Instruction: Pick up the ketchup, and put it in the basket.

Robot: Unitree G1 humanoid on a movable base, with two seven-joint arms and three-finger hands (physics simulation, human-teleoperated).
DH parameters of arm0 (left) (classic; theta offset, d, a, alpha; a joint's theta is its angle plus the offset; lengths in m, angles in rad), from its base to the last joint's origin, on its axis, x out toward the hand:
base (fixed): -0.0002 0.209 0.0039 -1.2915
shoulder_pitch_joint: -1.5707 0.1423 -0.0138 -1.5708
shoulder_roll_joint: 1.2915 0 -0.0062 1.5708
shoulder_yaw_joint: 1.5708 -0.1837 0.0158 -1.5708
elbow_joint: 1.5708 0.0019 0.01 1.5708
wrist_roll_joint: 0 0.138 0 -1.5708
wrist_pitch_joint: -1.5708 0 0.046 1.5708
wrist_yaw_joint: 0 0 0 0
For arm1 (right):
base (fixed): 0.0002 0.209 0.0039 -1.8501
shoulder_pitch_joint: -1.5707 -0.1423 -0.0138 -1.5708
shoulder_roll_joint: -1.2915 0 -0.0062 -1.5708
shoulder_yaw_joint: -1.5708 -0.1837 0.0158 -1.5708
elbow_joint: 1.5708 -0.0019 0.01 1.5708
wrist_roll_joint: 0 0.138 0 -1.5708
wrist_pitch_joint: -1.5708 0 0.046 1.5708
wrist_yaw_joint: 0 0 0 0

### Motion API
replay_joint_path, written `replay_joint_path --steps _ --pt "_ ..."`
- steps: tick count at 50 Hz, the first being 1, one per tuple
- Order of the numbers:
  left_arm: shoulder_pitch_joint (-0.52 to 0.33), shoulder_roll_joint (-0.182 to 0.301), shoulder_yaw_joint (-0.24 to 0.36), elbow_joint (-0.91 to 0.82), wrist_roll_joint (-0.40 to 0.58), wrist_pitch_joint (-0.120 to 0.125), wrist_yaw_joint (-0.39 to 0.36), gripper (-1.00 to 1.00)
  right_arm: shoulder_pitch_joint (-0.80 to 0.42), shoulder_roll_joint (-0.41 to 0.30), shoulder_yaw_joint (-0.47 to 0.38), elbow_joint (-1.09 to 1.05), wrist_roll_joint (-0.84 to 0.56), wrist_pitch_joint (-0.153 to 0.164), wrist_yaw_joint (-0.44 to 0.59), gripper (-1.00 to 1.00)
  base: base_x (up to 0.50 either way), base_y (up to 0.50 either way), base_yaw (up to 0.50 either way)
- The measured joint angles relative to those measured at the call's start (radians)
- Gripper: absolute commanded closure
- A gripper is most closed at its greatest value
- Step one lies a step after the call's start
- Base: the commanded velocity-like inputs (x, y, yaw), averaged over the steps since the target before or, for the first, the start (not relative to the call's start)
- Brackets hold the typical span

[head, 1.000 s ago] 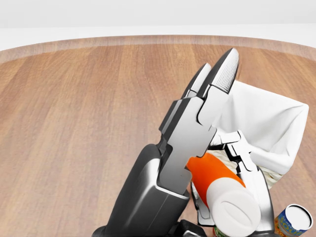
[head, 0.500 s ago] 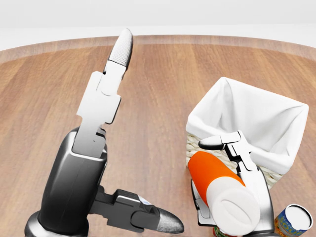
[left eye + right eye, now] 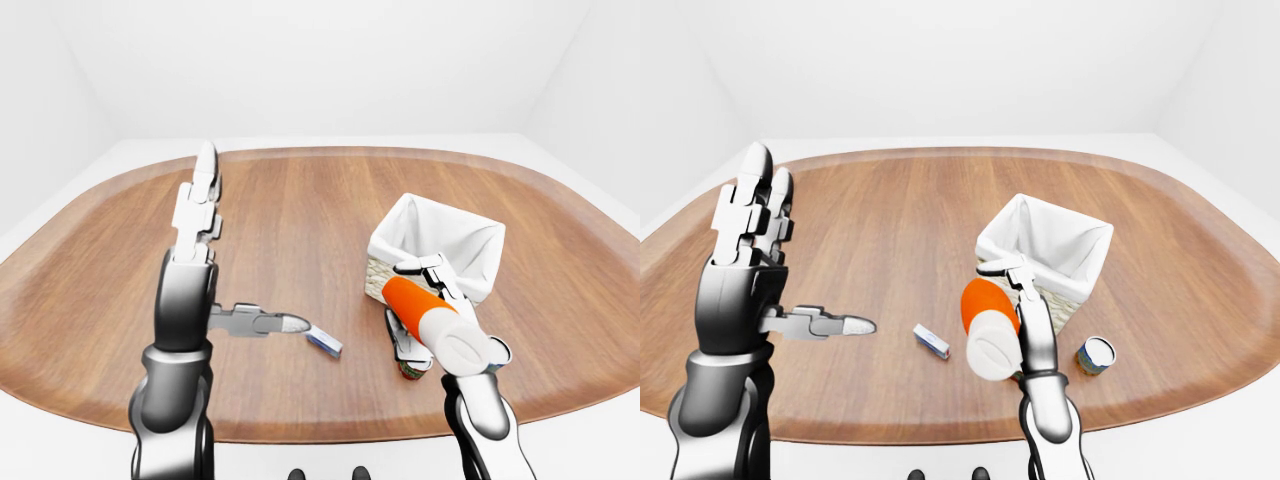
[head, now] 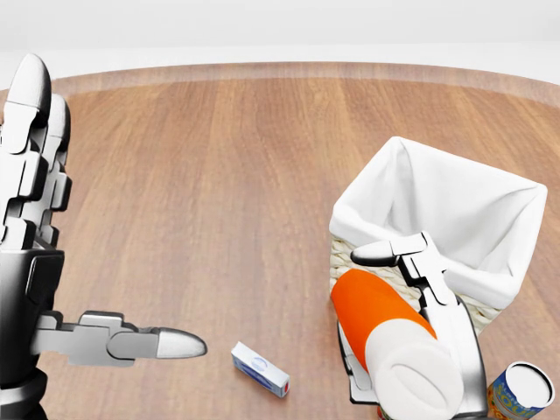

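Head view, right robot hand (image 4: 411, 297): clamping the ketchup (image 4: 394, 341) at lower right of the frame, bottle tilting just beside the basket (image 4: 499, 271), not yet over its opening.
Head view, risk: ketchup is likely striking the near basket wall, or slipping out beside the can (image 4: 521, 394), if released from this low.
Head view, change: left robot hand (image 4: 52, 262) is swinging away to the frame's left edge, uncovering a small box (image 4: 260, 369) on the desk (image 4: 219, 175).
Left-eye view, left robot hand: fingers spreading apart, holding nothing.
Right-eye view, ketchup: sitting lower left of the basket's white lining, cap pointing toward the camera.
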Motion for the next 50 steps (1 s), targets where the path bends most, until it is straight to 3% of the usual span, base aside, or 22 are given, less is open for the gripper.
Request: replay_joint_path --steps 10,20,50 --pt "0.052 0.011 0.097 0.030 -0.077 0.000 0.007 -1.00 0.004 -0.002 0.004 -0.014 -0.002 0.000 -0.001 1.00 0.00 0.00 0.00" --pt "0.077 0.017 0.156 0.049 -0.121 0.000 0.009 -1.00 0.009 -0.003 0.009 -0.026 -0.005 0.000 -0.005 1.00 0.00 0.00 0.00" --pt "0.128 0.014 0.211 0.282 -0.218 0.000 0.038 -1.00 0.014 -0.010 0.037 -0.020 -0.023 0.000 -0.018 1.00 0.00 0.00 0.00"
